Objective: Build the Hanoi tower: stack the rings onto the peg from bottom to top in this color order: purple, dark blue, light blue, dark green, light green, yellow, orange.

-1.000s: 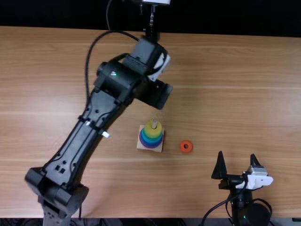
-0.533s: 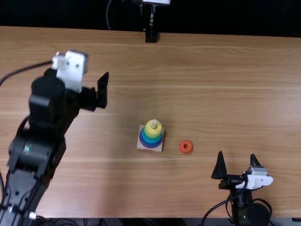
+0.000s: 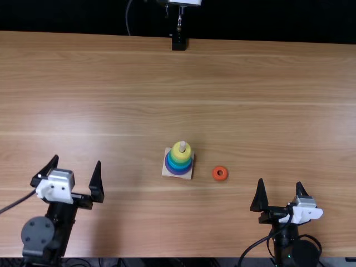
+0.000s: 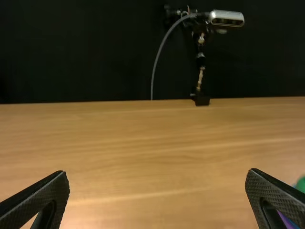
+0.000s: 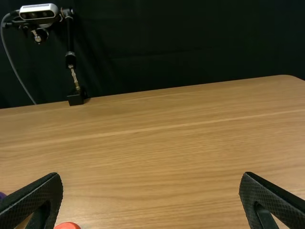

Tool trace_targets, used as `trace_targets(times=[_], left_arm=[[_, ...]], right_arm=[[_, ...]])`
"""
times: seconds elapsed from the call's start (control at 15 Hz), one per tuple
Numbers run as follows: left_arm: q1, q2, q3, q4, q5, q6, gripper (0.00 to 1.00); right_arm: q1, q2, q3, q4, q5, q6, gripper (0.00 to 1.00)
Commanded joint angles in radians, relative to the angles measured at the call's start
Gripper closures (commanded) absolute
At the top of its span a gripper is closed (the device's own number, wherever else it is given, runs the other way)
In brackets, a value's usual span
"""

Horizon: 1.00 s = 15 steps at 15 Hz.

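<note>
On the far left, the left gripper [image 3: 77,161] sits near the table's [image 3: 267,111] near edge, its jaws spread wide. Around the middle, stacked rings encircle the peg [image 3: 182,146], from the purple ring [image 3: 177,171] lowest to the yellow ring [image 3: 175,152] topmost. Just right lies the orange ring [image 3: 215,173], apart from the stack. Farther right, the right gripper's [image 3: 280,182] jaws stand spread too.

The left gripper [image 3: 77,159] has its fingers [image 4: 38,198] wide apart. A camera [image 4: 226,19] is mounted at the far edge of the wooden table [image 4: 157,148]. Near one finger, a green ring [image 4: 301,184] is partly visible.
</note>
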Motion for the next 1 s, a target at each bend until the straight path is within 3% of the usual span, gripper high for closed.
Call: trace_targets(times=[0.0, 0.27, 0.47, 0.6, 0.93], left_arm=[[0.01, -0.092, -0.086, 0.01, -0.001, 0.011, 0.0], [0.036, -0.249, -0.237, 0.008, -0.001, 0.004, 0.0], [0.07, -0.379, -0.242, -0.038, -0.001, 0.006, 0.0], [0.069, -0.388, -0.242, -0.174, -0.003, 0.007, 0.0], [0.072, -0.388, -0.242, -0.193, -0.008, 0.009, 0.0]], right_arm=[[-0.003, -0.013, -0.007, 0.005, 0.002, 0.001, 0.0], [-0.003, -0.013, -0.007, 0.003, 0.002, 0.001, 0.0], [-0.003, -0.013, -0.007, 0.005, 0.002, 0.001, 0.0], [-0.003, -0.013, -0.007, 0.005, 0.002, 0.001, 0.0], [-0.003, -0.013, -0.007, 0.005, 0.002, 0.001, 0.0]])
